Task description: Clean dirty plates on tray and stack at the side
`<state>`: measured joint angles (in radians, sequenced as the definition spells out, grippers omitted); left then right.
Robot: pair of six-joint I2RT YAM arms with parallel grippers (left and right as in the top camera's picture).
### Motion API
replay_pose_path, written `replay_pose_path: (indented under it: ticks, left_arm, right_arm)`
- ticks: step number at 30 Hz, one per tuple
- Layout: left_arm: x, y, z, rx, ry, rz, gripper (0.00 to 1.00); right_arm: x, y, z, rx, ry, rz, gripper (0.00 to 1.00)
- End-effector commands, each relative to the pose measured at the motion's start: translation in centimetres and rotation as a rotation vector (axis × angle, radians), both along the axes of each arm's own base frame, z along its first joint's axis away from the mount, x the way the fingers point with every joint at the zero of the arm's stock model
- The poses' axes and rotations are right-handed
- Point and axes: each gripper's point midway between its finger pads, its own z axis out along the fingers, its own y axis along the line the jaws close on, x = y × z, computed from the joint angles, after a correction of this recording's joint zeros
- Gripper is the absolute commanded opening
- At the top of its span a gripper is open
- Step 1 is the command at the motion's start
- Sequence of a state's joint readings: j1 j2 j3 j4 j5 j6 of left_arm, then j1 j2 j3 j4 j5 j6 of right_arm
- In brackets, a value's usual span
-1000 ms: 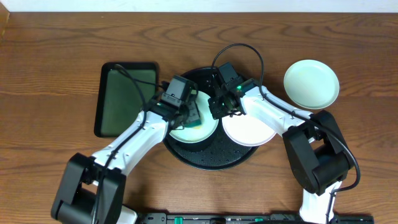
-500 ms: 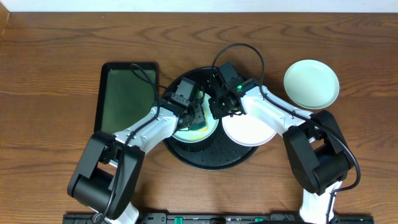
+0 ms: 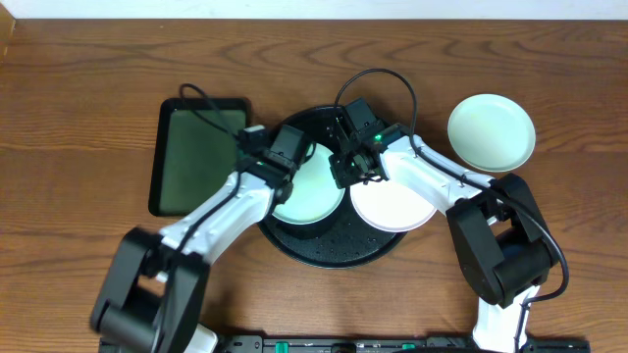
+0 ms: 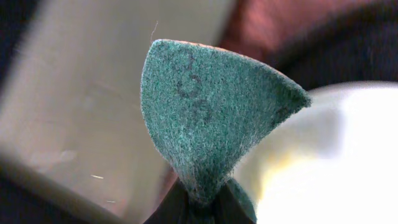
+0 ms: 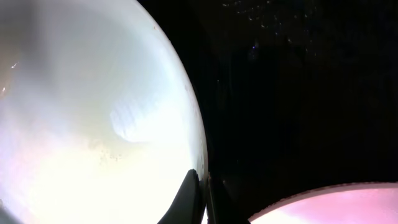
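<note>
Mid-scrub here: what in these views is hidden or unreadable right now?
Left wrist: the pad covers the middle of the view, and everything behind it is blurred, so dirt is unreadable.
Overhead: the left arm covers the pad and part of the mint plate, so any contact between them is hidden.
Right wrist: the right fingers meet at a plate's rim but are cut off by the bottom edge, so a pinch cannot be confirmed.
</note>
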<state>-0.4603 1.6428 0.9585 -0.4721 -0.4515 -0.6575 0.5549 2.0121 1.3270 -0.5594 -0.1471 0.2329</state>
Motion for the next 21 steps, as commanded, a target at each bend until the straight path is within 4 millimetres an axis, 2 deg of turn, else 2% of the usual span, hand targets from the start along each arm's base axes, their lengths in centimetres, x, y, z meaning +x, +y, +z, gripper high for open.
replay_pose_path:
  ticks: [1,4,6,9,11,13,17,21]
  left_arm:
    - [0.1,1.0,3.1,-0.006,-0.087,0.027,0.07]
    - [0.0,0.1,5.4,-0.101,-0.141,0.007,0.07]
    - [0.1,0.4,7.4,-0.148,-0.192,0.014,0.08]
    - [0.2,2.4,9.9,-0.175,-0.266,0.066,0.07]
    - [0.1,4.0,10.7,-0.175,-0.289,0.106,0.07]
    - [0.1,5.9,10.9,-0.159,-0.287,0.134,0.07]
    - [-0.6,8.6,9.9,-0.179,-0.232,0.204,0.07]
    - [-0.9,9.2,9.1,-0.264,-0.183,0.189,0.07]
  right_arm:
    - [0.8,-1.0,0.1,-0.037,-0.030,0.000,0.01]
    - [1.2,-0.6,1.3,-0.023,-0.065,0.016,0.01]
    - [1.6,-0.3,2.8,-0.011,-0.107,0.045,0.01]
    - [2.5,-0.1,5.8,-0.025,-0.209,0.088,0.01]
    - [3.1,-0.2,8.1,-0.062,-0.297,0.126,0.01]
    - [3.8,-0.7,10.4,-0.131,-0.399,0.151,0.01]
    - [4.7,-1.8,15.8,-0.300,-0.624,0.166,0.01]
    - [4.5,-1.5,20.6,-0.479,-0.814,0.274,0.01]
